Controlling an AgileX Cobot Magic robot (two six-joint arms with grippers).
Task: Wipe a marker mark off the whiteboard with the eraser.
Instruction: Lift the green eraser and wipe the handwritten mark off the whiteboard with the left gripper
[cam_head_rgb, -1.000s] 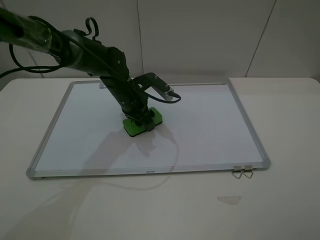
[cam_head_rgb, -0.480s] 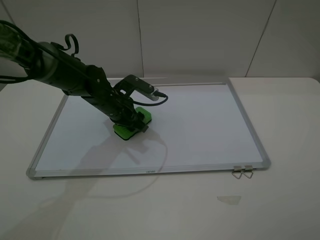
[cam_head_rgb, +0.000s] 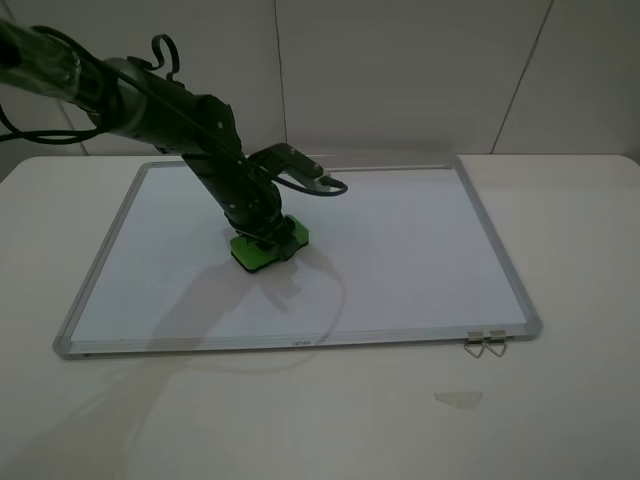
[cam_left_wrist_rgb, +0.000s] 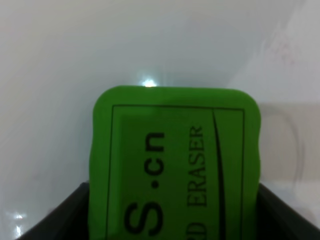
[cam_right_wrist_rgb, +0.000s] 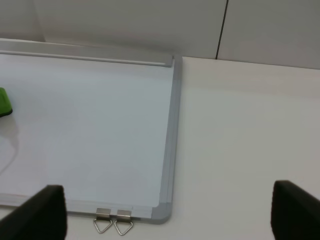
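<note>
We have the left pincer (cam_head_rgb: 262, 236) clamped on the eraser (cam_head_rgb: 270, 250), flat on the whiteboard (cam_head_rgb: 420, 260) left of its centre, long axis roughly along the long edge. We spot no marker mark. The right pincer (cam_right_wrist_rgb: 170, 215) gapes, farther off.

In the left wrist view, the bright green rectangular eraser (cam_left_wrist_rgb: 175, 160) is cut off by the picture's edge. Only "S.cn" and "ERASER" of its black lettering can be read. Only dark finger edges of the left claw (cam_left_wrist_rgb: 172, 220) are shown.

In the high view, the eraser's top is largely covered by the black arm (cam_head_rgb: 190, 110).

In the right wrist view, the silver-framed white whiteboard (cam_right_wrist_rgb: 172, 125) is cropped. The right claw (cam_right_wrist_rgb: 165, 212) is blurred and cropped.

A pale scrap (cam_head_rgb: 458, 398) on the white table (cam_head_rgb: 300, 420) is too small to be identified.
</note>
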